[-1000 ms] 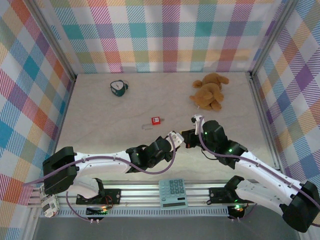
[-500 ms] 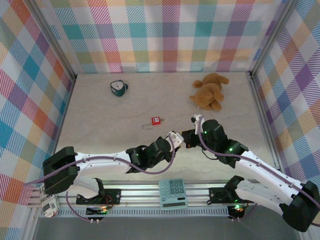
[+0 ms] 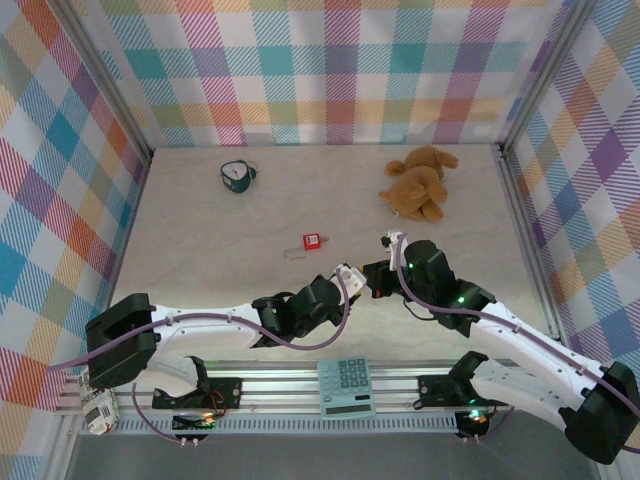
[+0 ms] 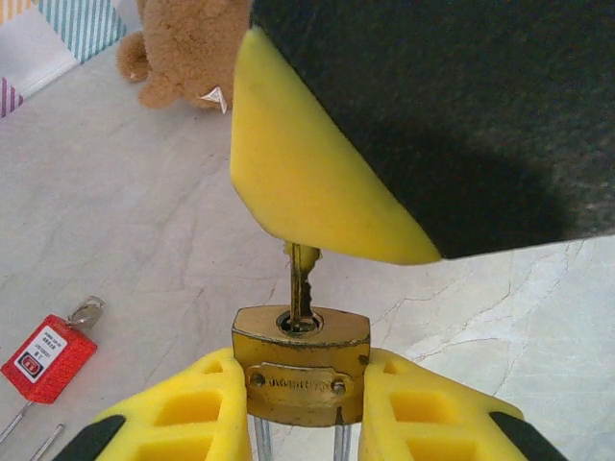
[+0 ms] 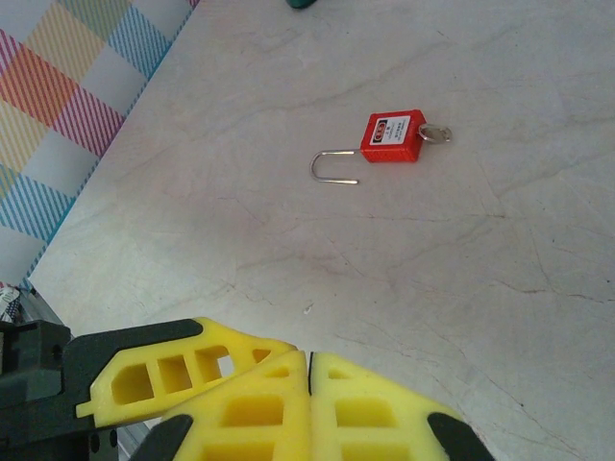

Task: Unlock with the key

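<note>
The small brass padlock (image 4: 301, 365) sits upright between the yellow fingers of my left gripper (image 4: 301, 389), which is shut on its body, with the silver shackle legs pointing down. The slim metal key (image 4: 302, 283) stands in the keyhole on top of the padlock. Its head is hidden under the yellow pad (image 4: 307, 182) of my right gripper. In the right wrict view my right gripper (image 5: 309, 370) is shut, its pads pressed together. In the top view the left gripper (image 3: 348, 274) and right gripper (image 3: 372, 279) meet at mid-table.
A red square padlock (image 5: 392, 136) with its shackle swung open lies on the table (image 5: 480, 288) just behind and a little to the left of the grippers, red padlock (image 3: 312, 241). A teddy bear (image 3: 420, 182) lies at the back right, a teal object (image 3: 237, 176) at the back left, a calculator (image 3: 346, 387) on the front rail.
My right gripper has edged slightly left, closer to the left gripper. The left gripper, the brass padlock and the red padlock have stayed where they were.
</note>
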